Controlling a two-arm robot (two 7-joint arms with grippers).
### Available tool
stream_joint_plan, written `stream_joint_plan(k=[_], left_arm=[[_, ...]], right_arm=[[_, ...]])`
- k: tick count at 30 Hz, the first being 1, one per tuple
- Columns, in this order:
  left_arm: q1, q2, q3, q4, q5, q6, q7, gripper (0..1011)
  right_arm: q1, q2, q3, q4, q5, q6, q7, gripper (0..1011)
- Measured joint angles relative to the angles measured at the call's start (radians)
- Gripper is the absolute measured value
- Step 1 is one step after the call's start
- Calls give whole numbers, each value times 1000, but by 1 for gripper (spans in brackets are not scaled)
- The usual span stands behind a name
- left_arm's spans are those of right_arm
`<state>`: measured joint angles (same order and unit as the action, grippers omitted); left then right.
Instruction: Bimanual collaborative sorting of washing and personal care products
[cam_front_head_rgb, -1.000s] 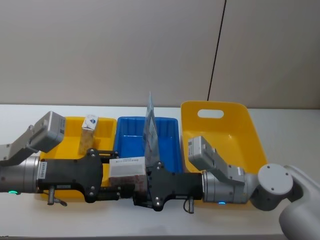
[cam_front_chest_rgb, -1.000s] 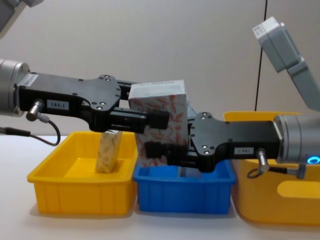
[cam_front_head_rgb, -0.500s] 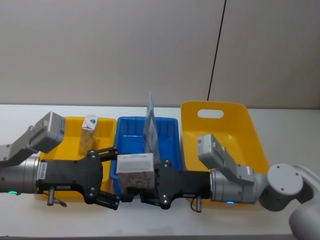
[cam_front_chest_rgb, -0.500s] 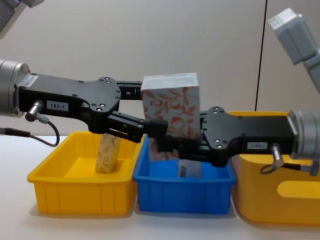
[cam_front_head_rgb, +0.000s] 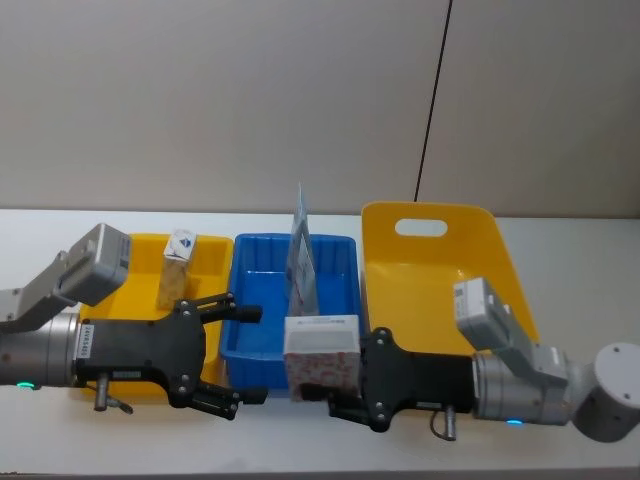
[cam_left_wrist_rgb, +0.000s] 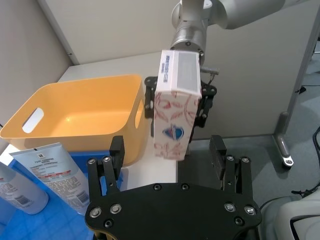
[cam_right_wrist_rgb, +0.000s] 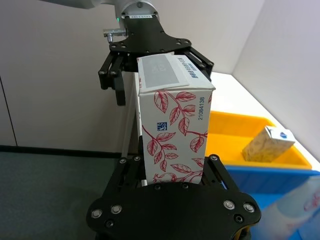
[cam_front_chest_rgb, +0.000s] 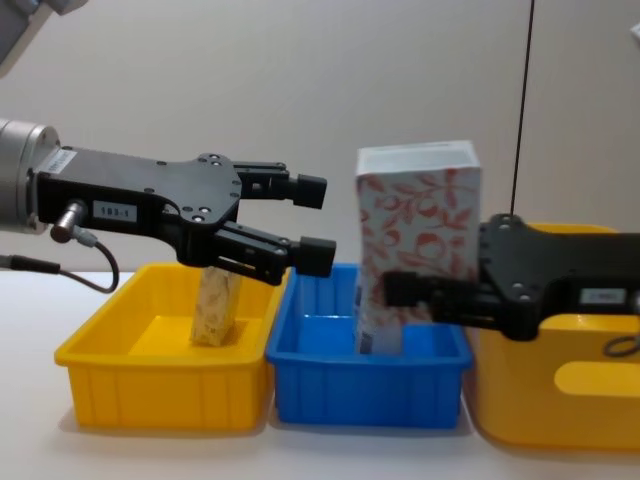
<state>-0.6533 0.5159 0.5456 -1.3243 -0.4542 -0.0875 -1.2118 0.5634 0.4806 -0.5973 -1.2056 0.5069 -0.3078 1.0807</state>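
The white pack with red leaf print (cam_front_head_rgb: 322, 355) (cam_front_chest_rgb: 418, 240) (cam_right_wrist_rgb: 172, 130) stands upright in the air in front of the blue bin, with my right gripper (cam_front_head_rgb: 325, 378) (cam_front_chest_rgb: 402, 298) (cam_right_wrist_rgb: 175, 167) shut on its lower part. My left gripper (cam_front_head_rgb: 250, 355) (cam_front_chest_rgb: 315, 222) (cam_left_wrist_rgb: 167, 150) is open, a short way left of the pack and apart from it. Pale blue tubes (cam_front_head_rgb: 303, 250) (cam_left_wrist_rgb: 50, 172) stand in the blue bin (cam_front_head_rgb: 270, 300) (cam_front_chest_rgb: 330, 385). The tan speckled carton (cam_front_head_rgb: 178, 265) (cam_front_chest_rgb: 217, 305) (cam_right_wrist_rgb: 267, 142) stands in the small yellow bin (cam_front_head_rgb: 135, 290) (cam_front_chest_rgb: 150, 375).
A large yellow bin with a handle hole (cam_front_head_rgb: 440, 260) (cam_front_chest_rgb: 560, 400) (cam_left_wrist_rgb: 85, 115) sits on the right, next to the blue bin. All three bins are in a row on the white table (cam_front_head_rgb: 560, 250), with a plain wall behind.
The left gripper has opened and let go of the white pack. The right gripper has carried the pack to the right, away from the left gripper.
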Motion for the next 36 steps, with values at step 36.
stream_joint_plan(k=[36], left_arm=[[0, 0, 0, 0, 0, 0, 0, 1001]], right_arm=[[-88, 96, 140, -61, -9, 47, -313, 375]])
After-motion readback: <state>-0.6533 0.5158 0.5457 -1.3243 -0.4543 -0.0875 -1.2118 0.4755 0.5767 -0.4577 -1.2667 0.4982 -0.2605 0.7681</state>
